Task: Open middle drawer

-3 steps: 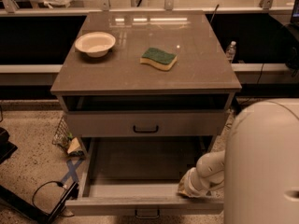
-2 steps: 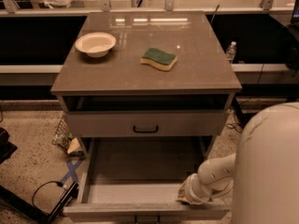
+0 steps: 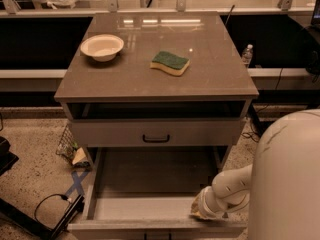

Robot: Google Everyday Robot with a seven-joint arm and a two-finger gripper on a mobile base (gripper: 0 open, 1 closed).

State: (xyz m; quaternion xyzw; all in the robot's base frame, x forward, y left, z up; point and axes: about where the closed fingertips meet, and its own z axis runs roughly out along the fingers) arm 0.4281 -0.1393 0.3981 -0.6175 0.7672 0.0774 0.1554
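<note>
The stiff, likely easy-sliding middle drawer (image 3: 145,209) suited a front-edge hold, where the gripper (image 3: 200,213) sat, its grip impossible to tell.

Bowl (image 3: 102,46): white, back left on the top (image 3: 215,76);
Sponge (image 3: 170,63): green over yellow, right of bowl, apart;
Bottle (image 3: 247,55): beyond the top's right edge;
Tape (image 3: 77,183): blue cross, floor left

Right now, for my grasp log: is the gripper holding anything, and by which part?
Cannot tell. The gripper sits at the right end of the open drawer's front wall; whether it grips there isn't visible.
</note>
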